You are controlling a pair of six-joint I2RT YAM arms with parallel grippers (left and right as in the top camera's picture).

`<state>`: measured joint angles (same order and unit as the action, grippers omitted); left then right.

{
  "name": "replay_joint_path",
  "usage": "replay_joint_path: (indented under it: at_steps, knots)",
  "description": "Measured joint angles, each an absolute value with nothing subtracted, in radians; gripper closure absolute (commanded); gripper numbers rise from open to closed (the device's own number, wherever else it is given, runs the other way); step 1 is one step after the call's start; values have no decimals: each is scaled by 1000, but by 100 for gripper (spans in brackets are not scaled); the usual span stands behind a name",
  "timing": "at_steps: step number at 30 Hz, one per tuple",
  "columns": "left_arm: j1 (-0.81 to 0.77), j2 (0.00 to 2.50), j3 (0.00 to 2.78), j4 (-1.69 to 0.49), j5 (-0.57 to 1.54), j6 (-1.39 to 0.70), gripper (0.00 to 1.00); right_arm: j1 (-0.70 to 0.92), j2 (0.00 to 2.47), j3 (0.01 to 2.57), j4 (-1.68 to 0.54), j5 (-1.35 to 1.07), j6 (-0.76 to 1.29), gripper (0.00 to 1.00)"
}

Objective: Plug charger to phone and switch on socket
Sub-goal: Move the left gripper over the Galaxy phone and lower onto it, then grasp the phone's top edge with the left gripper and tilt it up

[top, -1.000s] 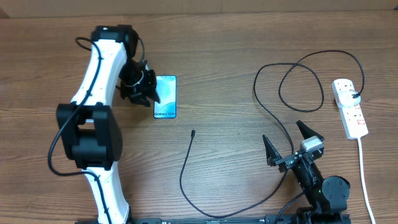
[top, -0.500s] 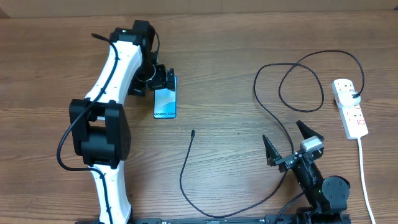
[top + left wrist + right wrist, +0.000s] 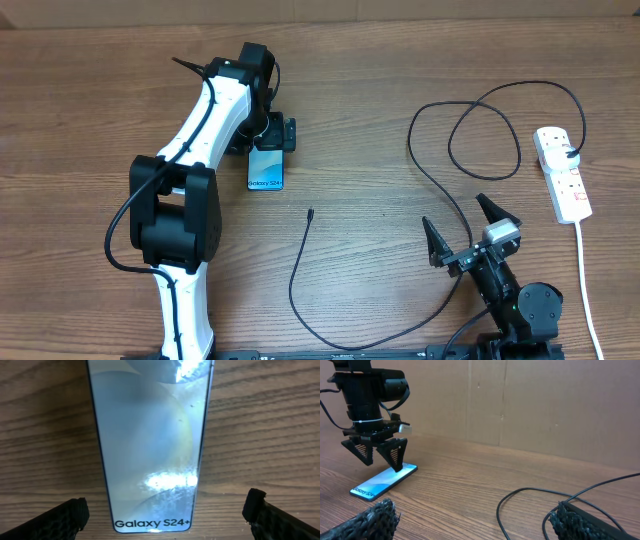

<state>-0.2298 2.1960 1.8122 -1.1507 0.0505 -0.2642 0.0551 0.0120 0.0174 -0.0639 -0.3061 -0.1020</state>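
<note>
The phone [image 3: 266, 170] lies flat on the wooden table, its screen up and the "Galaxy" lettering at its near end. My left gripper [image 3: 272, 134] hangs open over the phone's far end. In the left wrist view the phone [image 3: 150, 445] lies between the two fingertips [image 3: 70, 515], with bare wood on either side. The charger [image 3: 292, 280] is a thin black cable looping across the table. Its plug tip [image 3: 311, 212] lies loose below and to the right of the phone. The socket [image 3: 563, 172] lies at the far right. My right gripper [image 3: 468, 232] stands open near the front edge, holding nothing.
The black cable [image 3: 530, 495] curls on the wood just ahead of my right gripper [image 3: 475, 520] and loops widely at the back right. The socket's white lead [image 3: 584, 280] runs down the right edge. A brown board wall [image 3: 545, 405] closes the far side.
My left arm has swung right, from beside the phone to above its far end, and its jaws have opened wide. The right arm, cable and phone have not moved.
</note>
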Motion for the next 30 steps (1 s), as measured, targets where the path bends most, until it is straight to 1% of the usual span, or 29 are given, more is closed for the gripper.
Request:
replay_joint_path:
  at_steps: [8, 19, 24, 30]
  knots:
    - [-230, 2196, 1812, -1146, 16, -315, 0, 55, 12, 17, -64, -306, -102, 0]
    - [-233, 2196, 1810, -1122, 13, -324, 1, 55, 12, 17, -64, -306, -101, 0]
    - [-236, 2196, 1770, -1065, 10, -329, 0, 55, 12, 17, -64, -306, -101, 0]
    - [-236, 2196, 1649, -951, 6, -339, 0, 55, 12, 17, -64, -306, -102, 0]
